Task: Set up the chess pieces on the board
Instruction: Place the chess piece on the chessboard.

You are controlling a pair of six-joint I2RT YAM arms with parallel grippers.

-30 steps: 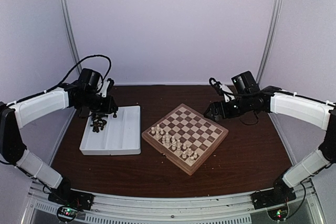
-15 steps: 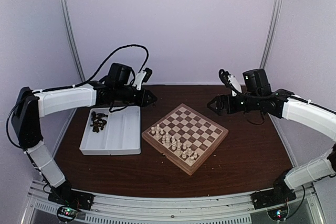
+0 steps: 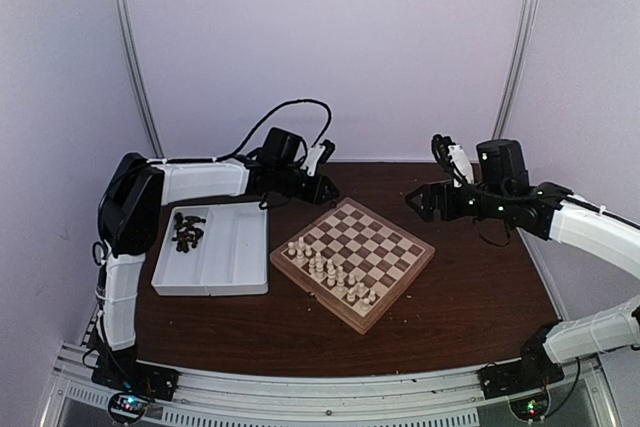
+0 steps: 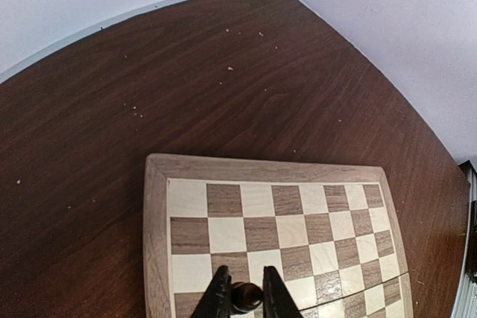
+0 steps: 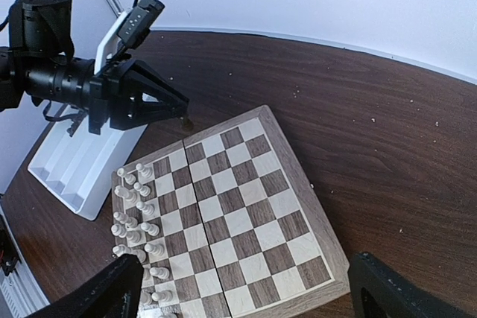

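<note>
1 dark chess piece (image 4: pixel 246 297) is clamped between the left fingers (image 4: pixel 220 296). It is held over the squares near the far corner of the board (image 3: pixel 385 247), close to the tan rim. The other dark pieces (image 3: pixel 186 230) lie in a loose heap at the far end of the leftmost compartment of a white tray (image 3: pixel 215 289). The tray rests on the desk (image 3: pixel 480 297) just left of the board. Cream-white pieces (image 3: pixel 330 272) stand in 2 rough rows along the board's near-left side. The right fingers (image 5: pixel 402 292) are spread wide apart with nothing between them. They are raised over the desk beyond the board's far-right edge, well apart from the left arm.
</note>
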